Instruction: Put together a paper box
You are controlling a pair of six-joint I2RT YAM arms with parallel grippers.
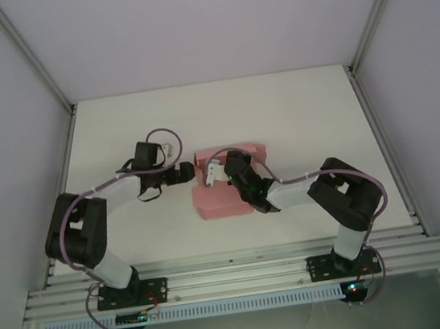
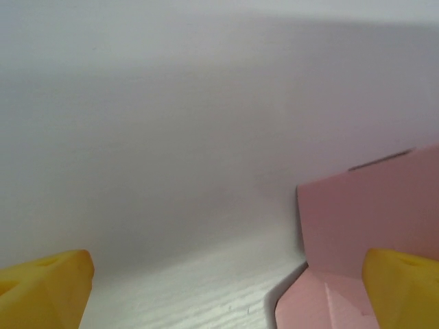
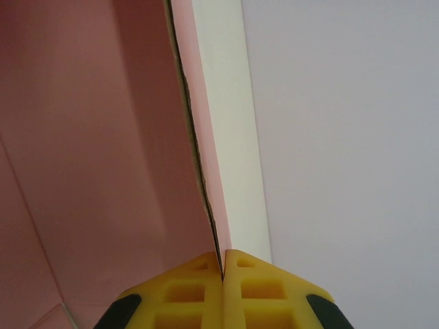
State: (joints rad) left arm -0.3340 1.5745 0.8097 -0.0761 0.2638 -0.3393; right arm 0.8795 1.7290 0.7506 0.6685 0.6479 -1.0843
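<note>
At the surface's (image 1: 294, 114) middle, a flap of the paper box (image 1: 223, 202) is pinched tight by the right claw (image 3: 223, 266), presumably for folding; the left claw (image 2: 226, 288) is held spread wide, empty, alongside.

The top external camera looks steeply down from above and behind the bases over the whole table (image 1: 118, 129). Each wrist camera looks out along its own jaws at very close range. All three views share the paper box (image 1: 225, 200): it lies just ahead of one jaw of the left gripper (image 2: 223, 298) and is pinched between those of the right gripper (image 3: 223, 274).
</note>
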